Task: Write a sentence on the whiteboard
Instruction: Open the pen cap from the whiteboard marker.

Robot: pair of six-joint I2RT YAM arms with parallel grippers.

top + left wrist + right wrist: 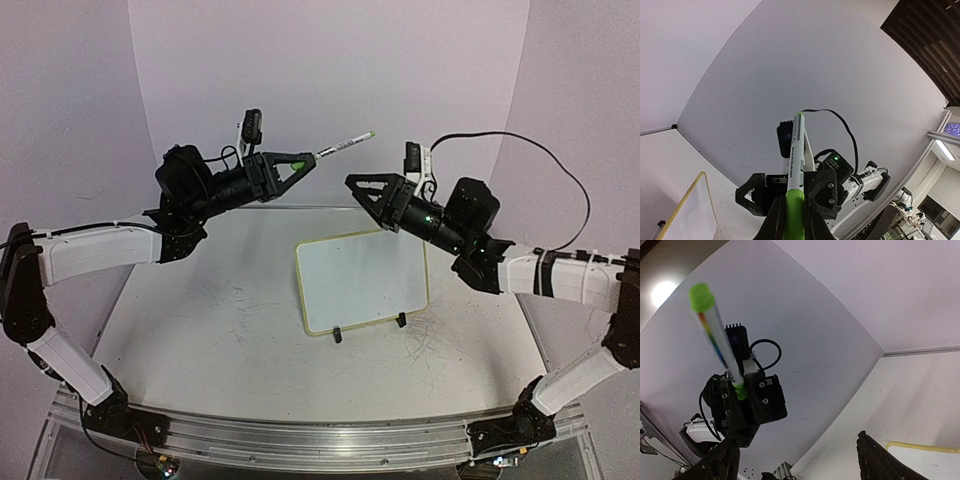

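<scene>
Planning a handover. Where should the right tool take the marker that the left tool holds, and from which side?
Probably the bare white barrel near the green free end of the marker: it juts from the shut left tool toward the open right tool. Come from the right, fingers straddling it.

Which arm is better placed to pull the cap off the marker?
Right: the right jaws stand open, facing the cap; the left jaws are shut on the marker.

High rear view down onto table (200, 330); wrist views upward, toward each other; marker (345, 146) in all three.
</scene>
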